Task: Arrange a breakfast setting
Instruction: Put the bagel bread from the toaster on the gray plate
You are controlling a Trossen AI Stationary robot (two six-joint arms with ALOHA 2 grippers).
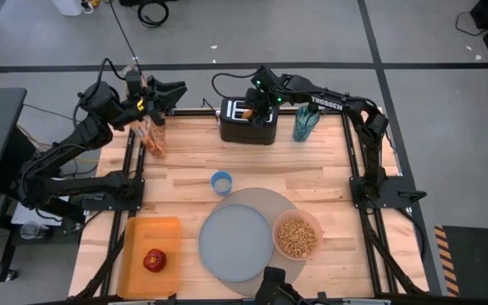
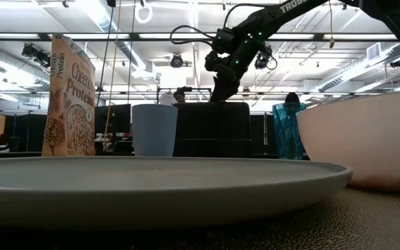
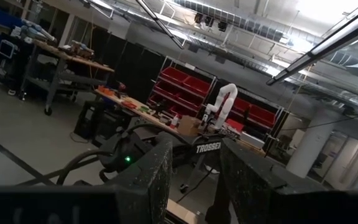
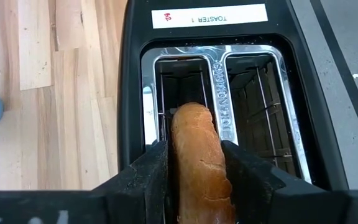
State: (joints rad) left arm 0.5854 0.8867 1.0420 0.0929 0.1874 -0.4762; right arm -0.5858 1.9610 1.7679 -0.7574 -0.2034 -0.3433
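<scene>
**Inspector:** High view first.

**Assistant:** The plate point(image 1: 236, 242) lies on the mat point(image 1: 261, 202) at lower centre, the pink bowl point(image 1: 296, 236) beside it already filled with cereal. The apple point(image 1: 154, 260) sits on the orange tray point(image 1: 149, 230) at lower left, not yet at the setting. A small blue cup point(image 1: 221, 182) stands mid-tabletop point(image 1: 312, 174); the teal tumbler point(image 1: 305, 124) waits at the top, right of the toaster point(image 1: 248, 120). A dark spoon stands in the tumbler. The left gripper point(image 1: 161, 95) is raised at upper left above a cereal box point(image 1: 152, 135).

**Inspector:** Low view?

**Assistant:** The right gripper point(image 2: 222, 82) hangs over the toaster at upper centre; a workshop with ceiling lights lies behind.

**Inspector:** Left wrist?

**Assistant:** Its fingers point(image 3: 157, 174) stand narrowly apart, empty, facing red shelving.

**Inspector:** Right wrist?

**Assistant:** Fingers point(image 4: 148, 171) clamp the bread point(image 4: 196, 155) above the toaster's slot.

**Inspector:** Progress?

**Assistant:** Roughly midway, I judge: bread, apple and tumbler remain unplaced.
</scene>
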